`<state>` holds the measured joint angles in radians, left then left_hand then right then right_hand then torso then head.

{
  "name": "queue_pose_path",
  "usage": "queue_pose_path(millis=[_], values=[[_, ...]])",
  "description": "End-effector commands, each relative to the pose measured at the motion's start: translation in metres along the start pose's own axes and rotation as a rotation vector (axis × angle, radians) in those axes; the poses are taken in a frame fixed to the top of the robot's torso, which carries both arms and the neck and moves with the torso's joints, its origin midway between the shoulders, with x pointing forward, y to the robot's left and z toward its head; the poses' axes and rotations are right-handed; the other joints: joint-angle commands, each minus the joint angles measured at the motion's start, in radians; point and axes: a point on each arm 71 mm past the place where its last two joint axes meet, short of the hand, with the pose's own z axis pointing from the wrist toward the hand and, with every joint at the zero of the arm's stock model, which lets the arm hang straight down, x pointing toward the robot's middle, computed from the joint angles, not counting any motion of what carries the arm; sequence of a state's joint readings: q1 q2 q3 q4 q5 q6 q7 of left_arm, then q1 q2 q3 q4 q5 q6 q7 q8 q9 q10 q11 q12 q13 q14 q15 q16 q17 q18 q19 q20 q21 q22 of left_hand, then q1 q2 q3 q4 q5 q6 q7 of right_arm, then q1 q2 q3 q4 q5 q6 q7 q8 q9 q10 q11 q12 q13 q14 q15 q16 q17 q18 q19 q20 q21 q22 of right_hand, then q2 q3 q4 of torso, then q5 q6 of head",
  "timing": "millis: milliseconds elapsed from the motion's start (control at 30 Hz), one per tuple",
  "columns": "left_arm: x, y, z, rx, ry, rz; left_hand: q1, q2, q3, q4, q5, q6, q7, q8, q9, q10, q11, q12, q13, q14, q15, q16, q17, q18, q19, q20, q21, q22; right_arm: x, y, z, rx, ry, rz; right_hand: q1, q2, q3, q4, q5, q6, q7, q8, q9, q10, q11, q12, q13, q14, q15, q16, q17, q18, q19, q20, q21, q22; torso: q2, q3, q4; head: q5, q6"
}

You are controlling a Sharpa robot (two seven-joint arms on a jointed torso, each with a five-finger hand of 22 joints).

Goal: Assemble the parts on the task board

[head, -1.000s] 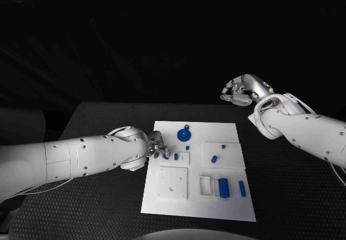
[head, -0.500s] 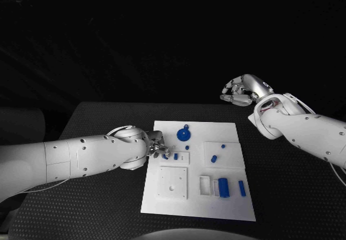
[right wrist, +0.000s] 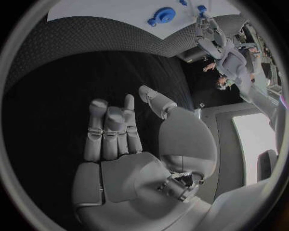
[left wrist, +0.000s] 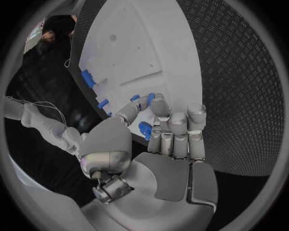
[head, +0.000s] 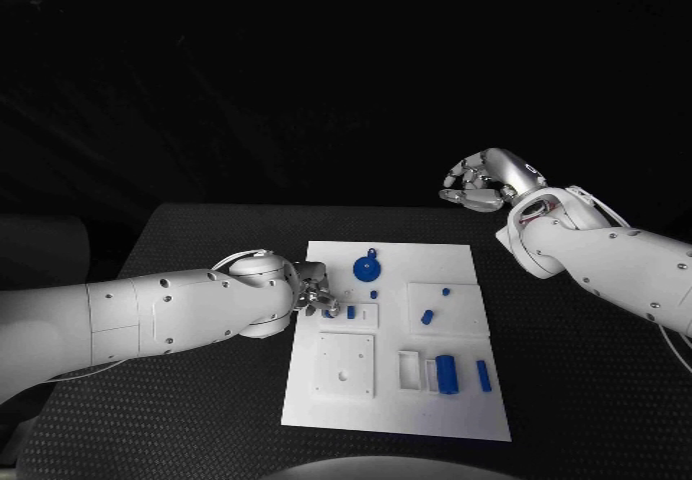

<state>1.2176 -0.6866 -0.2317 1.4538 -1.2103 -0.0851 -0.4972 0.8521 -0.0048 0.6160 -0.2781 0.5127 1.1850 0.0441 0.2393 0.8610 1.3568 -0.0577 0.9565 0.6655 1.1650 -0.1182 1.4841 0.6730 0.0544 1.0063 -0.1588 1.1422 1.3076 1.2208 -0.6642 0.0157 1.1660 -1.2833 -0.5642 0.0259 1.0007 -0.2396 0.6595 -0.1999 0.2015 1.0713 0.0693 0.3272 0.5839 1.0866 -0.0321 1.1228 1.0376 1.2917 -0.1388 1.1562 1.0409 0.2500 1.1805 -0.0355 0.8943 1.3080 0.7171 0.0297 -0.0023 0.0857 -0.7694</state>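
task board: white, flat, mid-table | parts: blue, small, scattered on board

Right robot hand empty over the black table, fingers apart; round blue part on the task board.

- One white task board on one black table
- Eight blue parts showing on it, among them one round disc and one thick cylinder
- Two hands
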Motion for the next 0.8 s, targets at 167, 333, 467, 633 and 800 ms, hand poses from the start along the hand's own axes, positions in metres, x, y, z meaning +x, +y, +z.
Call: queue_pose_path(millis=[167,333,467,633,800], values=[[0.0183,-0.0024,-0.0001,0.006,0.128,-0.001,0.004,0.019,0.005,0.006,-0.003,0.066,-0.064,0.19,-0.003,0.054,-0.059,0.005,0.001,0.076,-0.09,0.005,-0.001,0.027,-0.002,-0.103,0.004,0.015,0.0015,0.0007,-0.0001,-0.005,0.012,0.001,-0.009,-0.004,-0.007,-0.001,0.006,0.0,0.007,-0.005,0.001,-0.007,-0.001,-0.006,0.001,-0.008,0.0,-0.004,0.001,0.012,-0.01,-0.001,-0.003,0.015,0.0,0.0,0.0005,0.001,0.002],[0.0179,-0.0025,0.0002,0.006,0.125,-0.018,-0.008,0.022,-0.001,0.012,-0.012,0.061,-0.062,0.194,-0.006,0.051,-0.057,0.004,0.0,0.073,-0.089,0.003,-0.003,0.027,-0.005,-0.102,0.003,0.015,0.0019,0.0012,0.0,-0.005,0.013,0.002,-0.009,-0.004,-0.007,-0.001,0.007,0.0,0.007,-0.005,0.001,-0.007,-0.001,-0.006,0.002,-0.008,0.0,-0.004,0.001,0.012,-0.01,-0.001,-0.004,0.015,0.0,0.0003,0.0002,0.001,0.001],[0.0167,-0.0024,0.001,0.003,0.111,-0.025,-0.019,0.032,-0.002,0.018,-0.016,0.058,-0.062,0.197,-0.009,0.051,-0.056,0.003,-0.002,0.072,-0.089,0.002,-0.005,0.028,-0.006,-0.102,0.002,0.014,0.0025,0.0023,0.0001,-0.008,0.015,0.004,-0.01,-0.003,-0.008,0.0,0.007,0.0,0.007,-0.005,0.002,-0.007,-0.001,-0.006,0.002,-0.008,0.0,-0.004,0.001,0.012,-0.009,0.0,-0.004,0.015,0.0,0.0004,0.0002,0.001,0.002],[0.0166,-0.0039,0.002,0.004,0.111,-0.03,-0.033,0.043,-0.005,0.023,-0.024,0.054,-0.061,0.202,-0.013,0.05,-0.056,0.002,-0.004,0.072,-0.09,0.0,-0.007,0.028,-0.007,-0.102,0.002,0.014,0.0023,0.0018,-0.0002,-0.006,0.014,0.004,-0.011,-0.003,-0.008,0.0,0.008,0.0,0.007,-0.005,0.002,-0.007,-0.001,-0.006,0.002,-0.008,0.0,-0.004,0.001,0.012,-0.009,0.0,-0.004,0.015,0.0,0.0002,-0.0003,0.0,0.003],[0.0157,-0.0032,0.0028,0.001,0.106,-0.037,-0.063,0.039,-0.007,0.056,-0.075,0.049,-0.061,0.21,-0.024,0.05,-0.056,-0.001,-0.008,0.071,-0.09,-0.002,-0.012,0.03,-0.008,-0.102,0.001,0.013,0.0021,0.0012,-0.0004,-0.005,0.014,0.003,-0.011,-0.003,-0.008,0.0,0.008,0.0,0.007,-0.006,0.002,-0.007,-0.001,-0.006,0.002,-0.008,0.0,-0.004,0.001,0.012,-0.009,0.0,-0.004,0.015,0.0,0.0001,-0.0008,0.0,0.005]])
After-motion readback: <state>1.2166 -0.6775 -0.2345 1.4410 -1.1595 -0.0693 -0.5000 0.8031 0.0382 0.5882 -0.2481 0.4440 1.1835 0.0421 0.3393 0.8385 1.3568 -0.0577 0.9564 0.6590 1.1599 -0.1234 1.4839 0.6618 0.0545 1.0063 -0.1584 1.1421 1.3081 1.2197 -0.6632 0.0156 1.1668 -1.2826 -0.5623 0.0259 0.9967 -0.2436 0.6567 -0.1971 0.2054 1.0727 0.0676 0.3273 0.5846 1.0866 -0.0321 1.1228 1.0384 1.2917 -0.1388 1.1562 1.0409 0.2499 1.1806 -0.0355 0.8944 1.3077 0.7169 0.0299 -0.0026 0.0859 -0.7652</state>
